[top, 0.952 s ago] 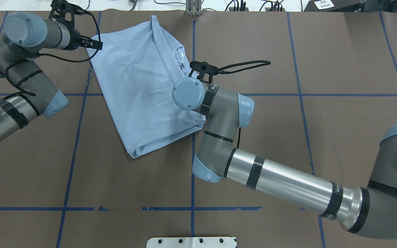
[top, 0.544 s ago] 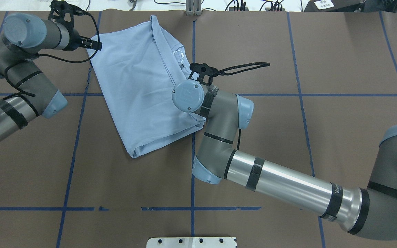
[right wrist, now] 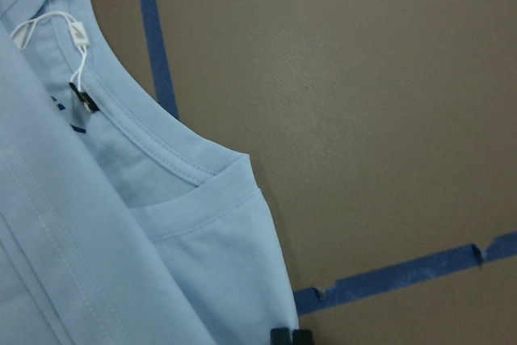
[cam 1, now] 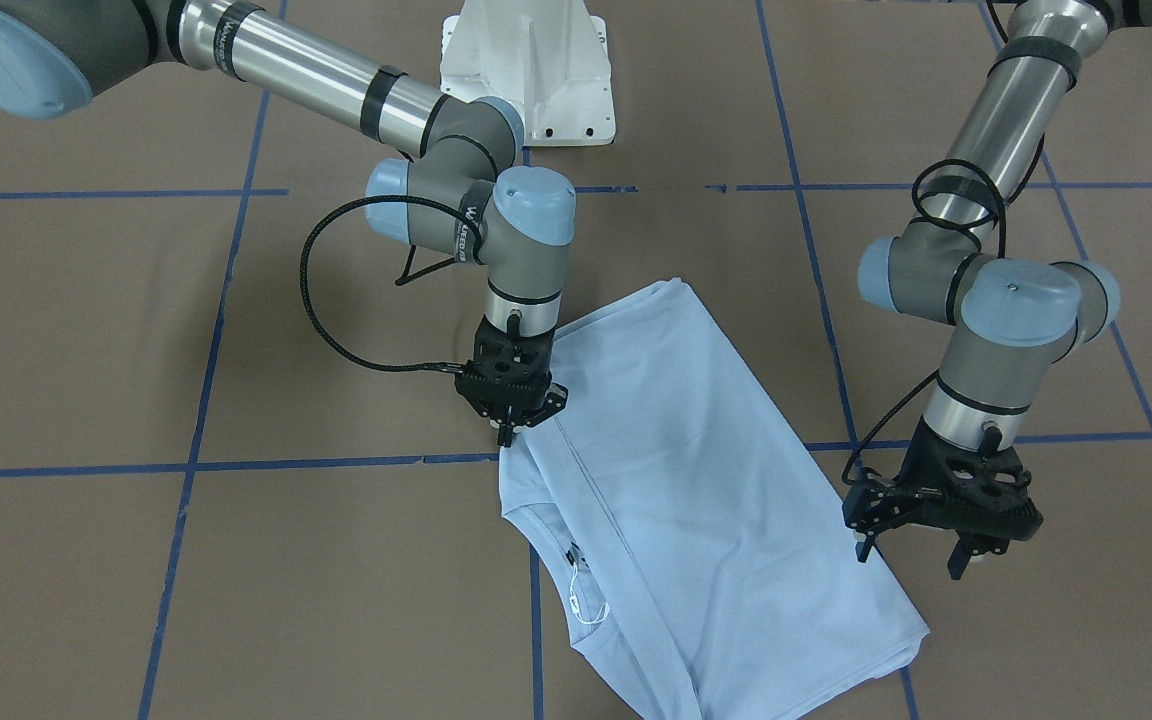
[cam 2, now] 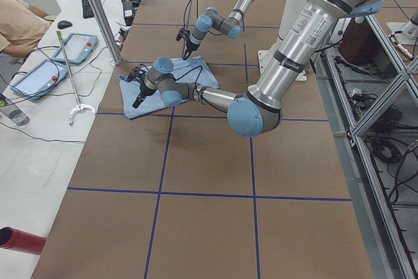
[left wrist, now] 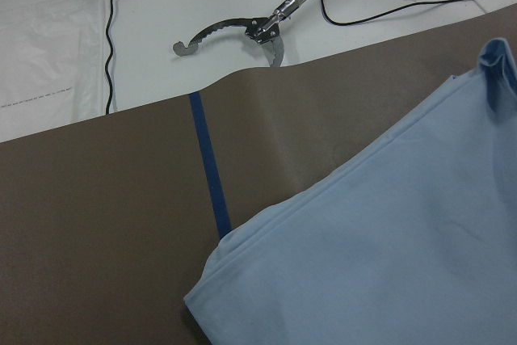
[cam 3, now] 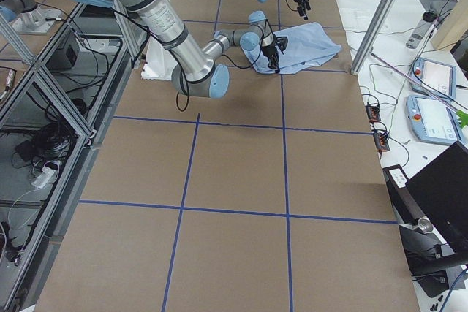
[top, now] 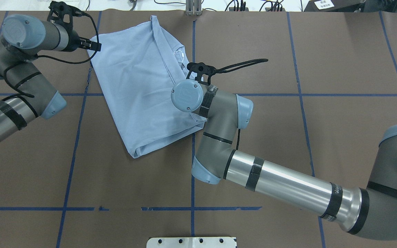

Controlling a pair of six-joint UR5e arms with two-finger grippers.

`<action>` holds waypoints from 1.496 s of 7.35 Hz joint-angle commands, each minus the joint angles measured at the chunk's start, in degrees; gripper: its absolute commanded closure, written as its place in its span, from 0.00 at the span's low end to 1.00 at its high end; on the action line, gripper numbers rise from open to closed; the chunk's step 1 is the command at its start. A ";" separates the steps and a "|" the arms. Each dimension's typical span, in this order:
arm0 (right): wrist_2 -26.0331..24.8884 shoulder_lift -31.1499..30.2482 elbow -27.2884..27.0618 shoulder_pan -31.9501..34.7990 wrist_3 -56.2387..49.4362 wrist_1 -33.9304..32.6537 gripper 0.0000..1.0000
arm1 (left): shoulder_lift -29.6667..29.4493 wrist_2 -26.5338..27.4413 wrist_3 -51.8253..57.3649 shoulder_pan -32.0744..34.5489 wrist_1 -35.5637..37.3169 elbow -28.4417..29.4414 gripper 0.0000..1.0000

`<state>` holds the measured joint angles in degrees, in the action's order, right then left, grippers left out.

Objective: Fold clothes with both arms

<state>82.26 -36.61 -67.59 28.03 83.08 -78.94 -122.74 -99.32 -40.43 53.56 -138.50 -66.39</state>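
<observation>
light blue t-shirt (cam 1: 696, 470) looked soft, limp; best pinched at corners. left gripper (cam 1: 911, 560) gaped empty beside it; right gripper (cam 1: 507, 432) closed at its shoulder edge, hold unclear.

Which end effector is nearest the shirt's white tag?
The right end effector, its tips together at the shoulder edge of the T-shirt, close to the collar and white tag. The left end effector hangs open at the opposite edge.

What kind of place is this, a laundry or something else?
Probably a robotics lab or test cell, not a laundry: a left arm and a right arm work on one T-shirt over a table gridded with blue tape, and control tablets lie on the side bench.
</observation>
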 commanded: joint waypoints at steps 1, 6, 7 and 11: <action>0.18 -4.13 -7.24 0.01 -0.38 -2.60 1.00 | 0.04 0.00 0.00 -0.12 -0.01 -0.05 0.00; -8.15 -26.91 -40.66 -13.23 4.61 -12.36 1.00 | 0.04 0.00 -0.09 -0.38 -0.01 -1.02 0.00; -10.52 -27.54 -40.86 -15.26 5.42 -12.64 1.00 | 0.04 0.00 -0.09 -0.38 -0.01 -1.02 0.00; -9.49 -27.64 -42.53 -16.42 3.15 -12.55 0.00 | 0.04 -0.09 -0.09 -0.47 -0.01 -1.37 0.00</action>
<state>72.30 -64.43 -109.42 12.22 87.46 -91.53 -122.69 -99.40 -40.52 53.09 -138.52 -67.57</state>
